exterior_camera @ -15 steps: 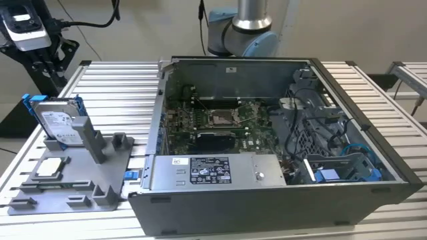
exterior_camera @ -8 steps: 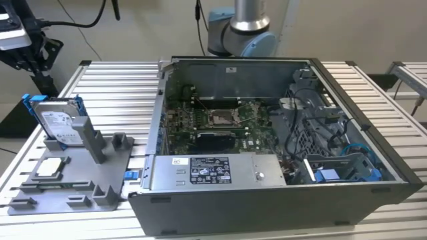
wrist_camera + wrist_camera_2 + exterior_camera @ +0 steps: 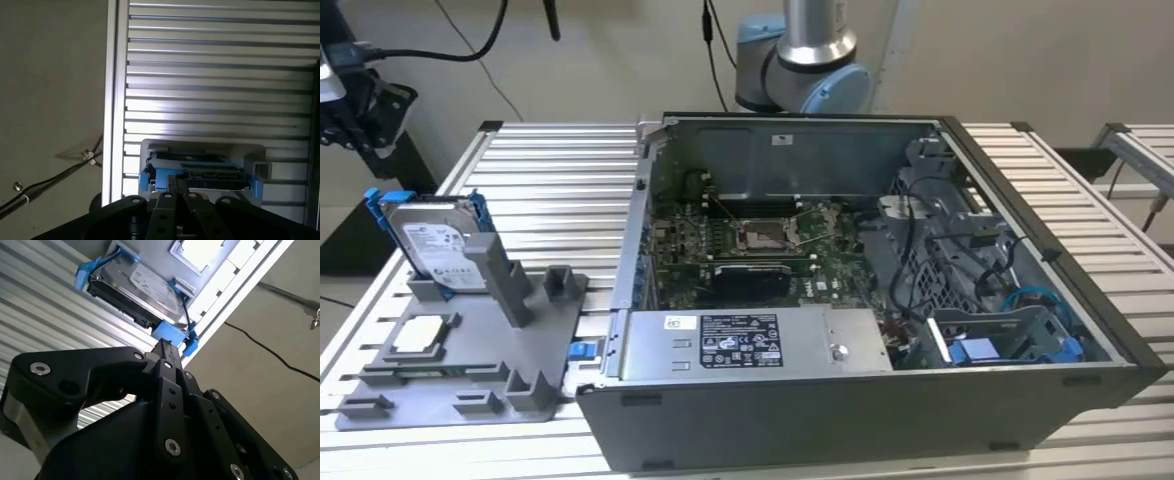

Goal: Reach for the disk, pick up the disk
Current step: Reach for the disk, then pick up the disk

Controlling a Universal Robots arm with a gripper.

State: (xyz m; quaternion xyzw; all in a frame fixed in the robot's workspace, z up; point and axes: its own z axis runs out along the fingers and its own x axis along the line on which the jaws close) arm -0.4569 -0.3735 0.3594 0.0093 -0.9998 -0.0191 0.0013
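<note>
The disk [image 3: 438, 243] is a silver drive with a white label and a blue frame. It stands on edge in a slot of the grey fixture [image 3: 467, 350] at the exterior view's left. In both wrist views it lies just beyond my fingertips, as the disk [image 3: 142, 287] and the disk [image 3: 200, 167]. My gripper [image 3: 165, 346] is black, with its fingers drawn together and nothing between them, and it is apart from the disk. The gripper [image 3: 178, 181] points at the disk's blue-framed edge.
An open computer case [image 3: 881, 400] with a motherboard, cables and a blue bracket takes up the middle and right of the slatted metal table [image 3: 547, 180]. A small square silver chip [image 3: 422, 337] rests on the fixture. Black cables hang at the far left, near the arm's dark wrist end [image 3: 358, 100].
</note>
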